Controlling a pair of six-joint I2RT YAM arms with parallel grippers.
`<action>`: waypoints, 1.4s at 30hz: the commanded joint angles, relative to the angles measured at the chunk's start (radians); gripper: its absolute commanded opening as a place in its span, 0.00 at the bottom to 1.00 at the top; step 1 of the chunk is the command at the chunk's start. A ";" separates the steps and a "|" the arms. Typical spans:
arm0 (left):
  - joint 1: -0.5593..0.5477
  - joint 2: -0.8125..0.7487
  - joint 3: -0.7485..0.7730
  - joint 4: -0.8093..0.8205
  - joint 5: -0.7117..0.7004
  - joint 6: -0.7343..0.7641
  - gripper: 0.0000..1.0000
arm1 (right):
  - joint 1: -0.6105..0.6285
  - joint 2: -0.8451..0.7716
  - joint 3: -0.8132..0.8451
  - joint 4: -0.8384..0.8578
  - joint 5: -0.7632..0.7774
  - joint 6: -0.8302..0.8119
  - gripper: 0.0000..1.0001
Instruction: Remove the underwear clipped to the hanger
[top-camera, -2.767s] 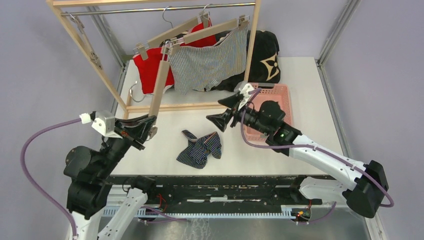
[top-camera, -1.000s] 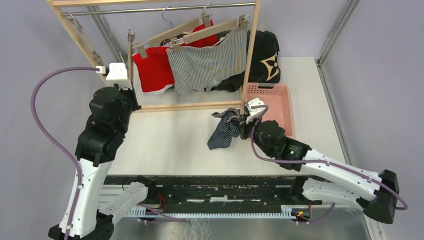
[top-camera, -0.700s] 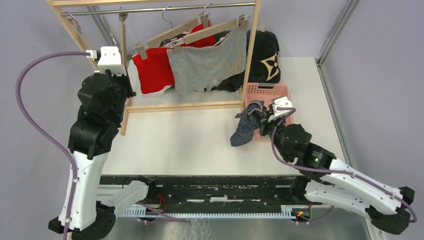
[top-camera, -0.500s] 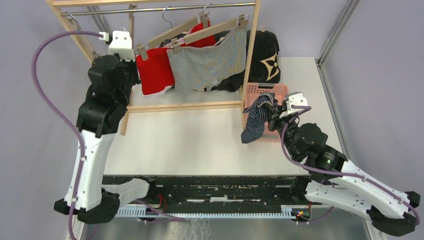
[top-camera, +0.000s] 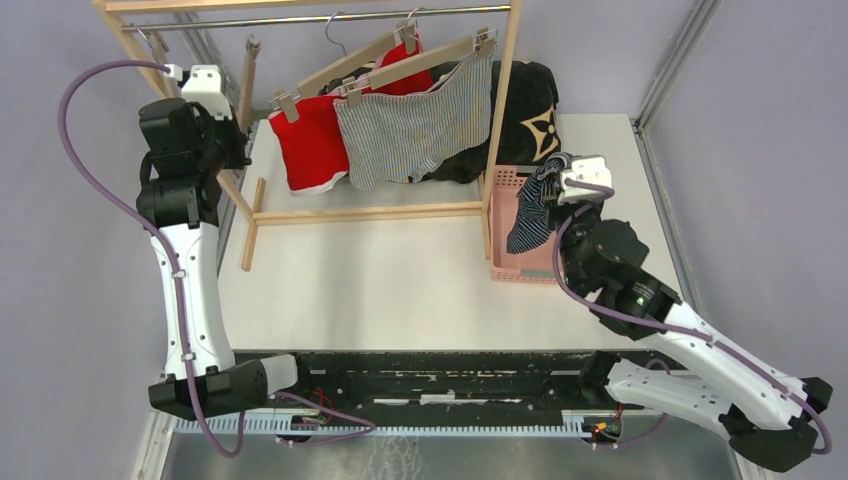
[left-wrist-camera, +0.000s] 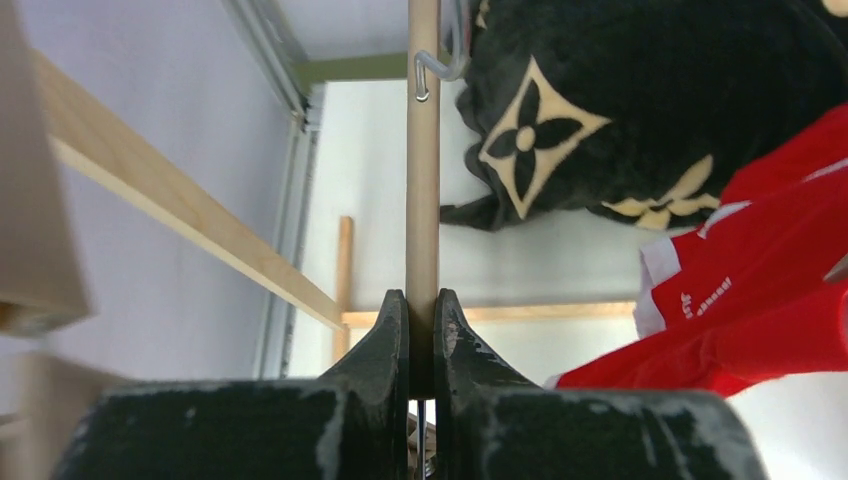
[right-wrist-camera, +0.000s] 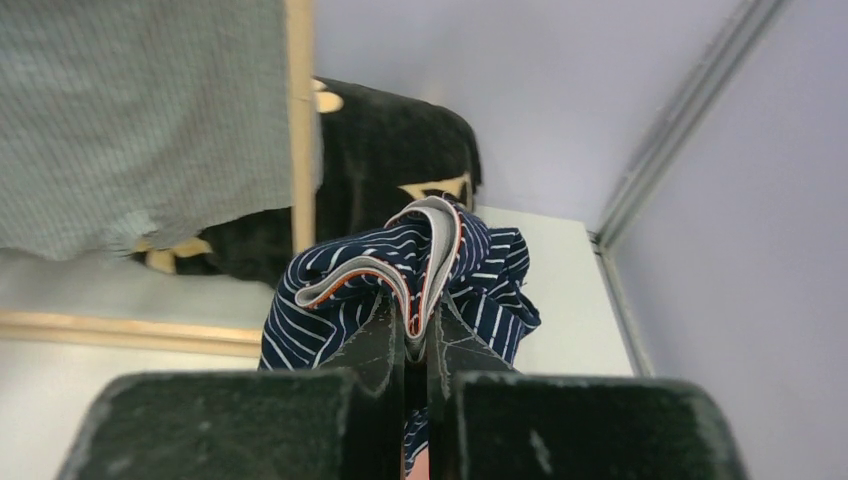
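Right pincer (right-wrist-camera: 415, 320) grips the navy striped underwear (right-wrist-camera: 480, 270) by its waistband over the pink basket (top-camera: 500, 268); let go early, it could drape over the rim. Left pincer (left-wrist-camera: 421, 310), clamped on a bare hanger (left-wrist-camera: 423, 150), risks snagging the clipped red pair (top-camera: 305, 145).

You are looking at bright, even, diffuse light from above. The white table (top-camera: 400, 280) carries only faint, soft shadows beside the pale wooden rack (top-camera: 370, 213). In the wrist views, your black left gripper (left-wrist-camera: 421, 297) and right gripper (right-wrist-camera: 415, 318) blur along the bottom edge. The light wooden hanger bar (left-wrist-camera: 423, 150) and navy striped underwear (right-wrist-camera: 480, 270) are sharp.
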 joint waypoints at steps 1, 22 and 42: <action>0.017 -0.068 -0.056 0.123 0.182 -0.041 0.03 | -0.151 0.070 0.049 -0.030 -0.063 0.080 0.01; 0.036 -0.035 0.098 0.160 0.229 -0.100 0.03 | -0.474 0.405 -0.094 0.026 -0.360 0.332 0.01; 0.158 0.129 0.222 0.223 0.249 -0.172 0.03 | -0.568 0.565 -0.092 0.063 -0.378 0.375 0.01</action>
